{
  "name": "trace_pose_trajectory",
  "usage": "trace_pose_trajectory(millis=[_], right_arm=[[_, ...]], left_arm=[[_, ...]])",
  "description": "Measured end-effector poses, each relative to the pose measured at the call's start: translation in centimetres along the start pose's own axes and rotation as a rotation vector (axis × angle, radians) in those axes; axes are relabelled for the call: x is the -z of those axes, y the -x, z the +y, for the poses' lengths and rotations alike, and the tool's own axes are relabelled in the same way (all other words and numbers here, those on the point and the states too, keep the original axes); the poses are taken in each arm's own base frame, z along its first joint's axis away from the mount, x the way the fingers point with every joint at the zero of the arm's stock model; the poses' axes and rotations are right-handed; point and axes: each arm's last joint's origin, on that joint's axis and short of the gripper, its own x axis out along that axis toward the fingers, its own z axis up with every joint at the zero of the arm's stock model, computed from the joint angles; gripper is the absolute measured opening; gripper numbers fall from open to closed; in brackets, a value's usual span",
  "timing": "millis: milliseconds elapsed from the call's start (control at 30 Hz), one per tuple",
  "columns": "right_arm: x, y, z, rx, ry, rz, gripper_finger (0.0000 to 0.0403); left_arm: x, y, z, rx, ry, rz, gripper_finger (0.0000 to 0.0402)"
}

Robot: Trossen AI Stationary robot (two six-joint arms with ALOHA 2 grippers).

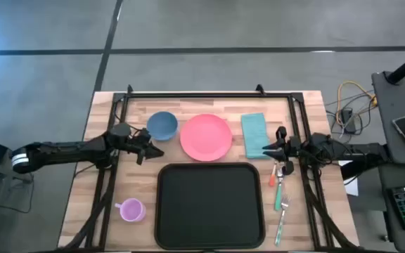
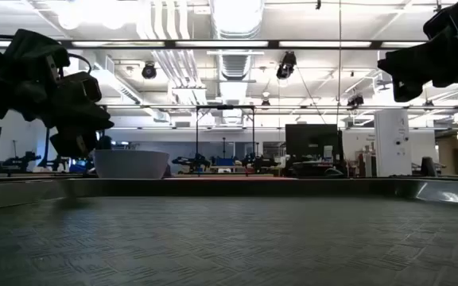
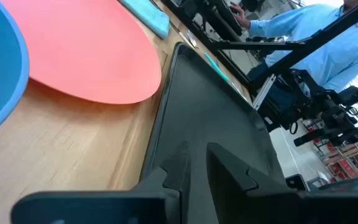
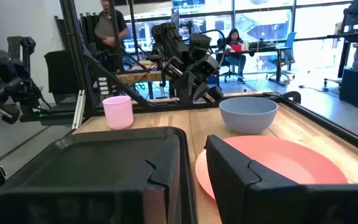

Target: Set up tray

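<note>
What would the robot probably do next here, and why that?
Probably the left gripper dips toward the blue bowl or the pink plate to lift one onto the tray. The tray is still bare, both dishes sit just behind it, and that gripper hovers shut right beside the bowl. The right gripper waits by the teal napkin.

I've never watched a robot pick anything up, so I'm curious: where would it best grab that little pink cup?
Probably by the rim, coming straight down from above. The pink cup stands upright with its mouth open, so one finger could slip inside the wall and one outside. Its small handle points toward the table's left edge, and the tray sits close on the other side, crowding a sideways approach.
</note>
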Motion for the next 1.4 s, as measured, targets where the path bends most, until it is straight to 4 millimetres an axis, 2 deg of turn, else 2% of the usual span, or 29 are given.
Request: trace_pose_trajectory(millis=[433, 800, 1200, 1400], right_arm=[[0.00, 0.00, 0.00, 0.000, 0.000, 0.000, 0.0082], [-0.01, 0.00, 0.00, 0.000, 0.000, -0.001, 0.0068], [-0.01, 0.00, 0.00, 0.000, 0.000, -0.001, 0.0082], [-0.03, 0.00, -0.02, 0.006, -0.002, -0.004, 0.0075]], left_arm=[[0.00, 0.00, 0.00, 0.000, 0.000, 0.000, 0.0033], [0.00, 0.00, 0.00, 0.000, 0.000, 0.000, 0.0033], [0.00, 0.00, -0.01, 0.001, 0.000, 0.000, 0.0033], [0.00, 0.00, 0.00, 0.000, 0.000, 0.000, 0.0033]])
